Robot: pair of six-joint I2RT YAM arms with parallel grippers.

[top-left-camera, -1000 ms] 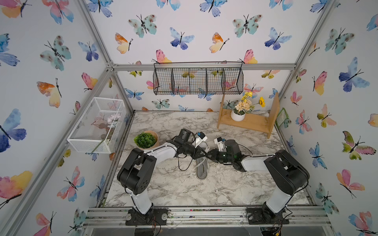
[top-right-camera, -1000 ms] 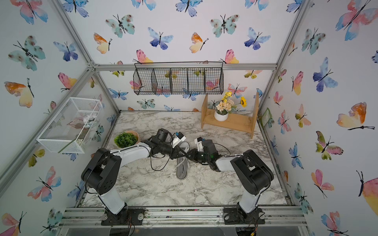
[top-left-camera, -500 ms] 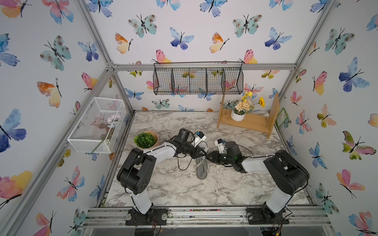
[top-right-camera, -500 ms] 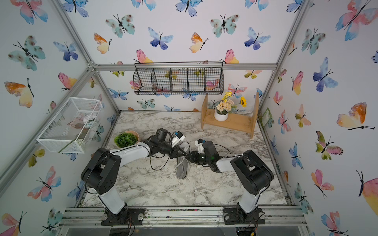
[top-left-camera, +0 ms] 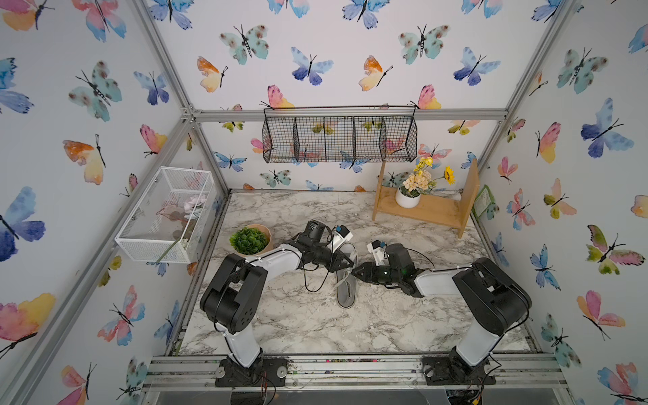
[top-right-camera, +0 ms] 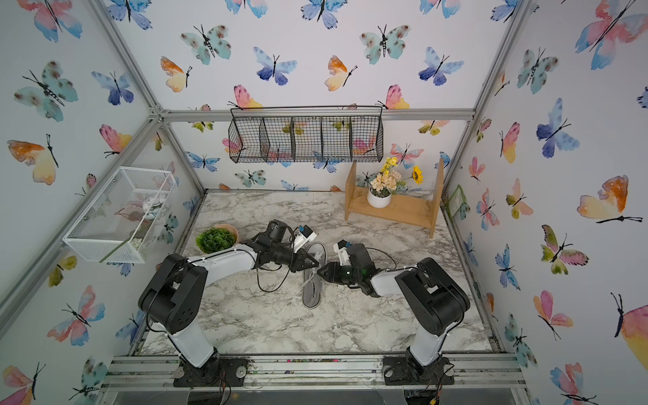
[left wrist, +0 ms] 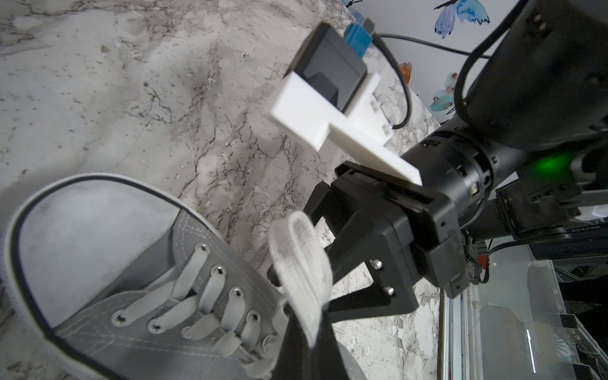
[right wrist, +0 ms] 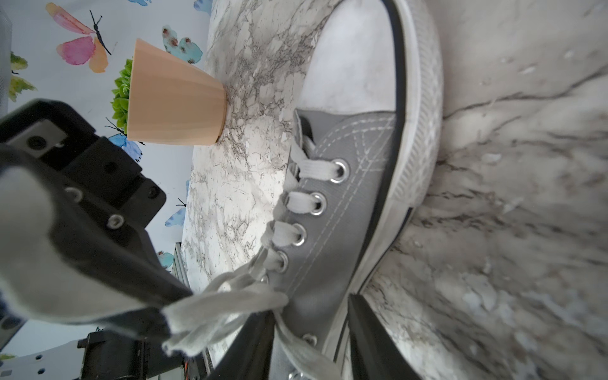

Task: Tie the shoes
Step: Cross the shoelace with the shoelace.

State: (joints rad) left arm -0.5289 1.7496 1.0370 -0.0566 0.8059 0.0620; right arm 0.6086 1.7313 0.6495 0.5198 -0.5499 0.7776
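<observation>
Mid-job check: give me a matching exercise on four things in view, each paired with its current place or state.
1. grey canvas sneaker with white rubber toe cap
2. left claw
3. right claw
4. white pot of yellow flowers

a. on the wooden shelf
b. jaws apart at the sneaker's side
c. shut on a white lace
d. flat on the marble table

Pairs: 1-d, 2-c, 3-b, 4-a

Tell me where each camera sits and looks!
Top views: high above the arms' bases, looking down on the marble table; both arms show, left gripper and right gripper close together over the grey sneaker.
Left wrist: on the left arm, facing the sneaker's toe; own shut fingers hold a white lace.
Right wrist: on the right arm, facing the eyelets and potted plant; own open fingers show.
Shared: both wrist views show that lace.
</observation>
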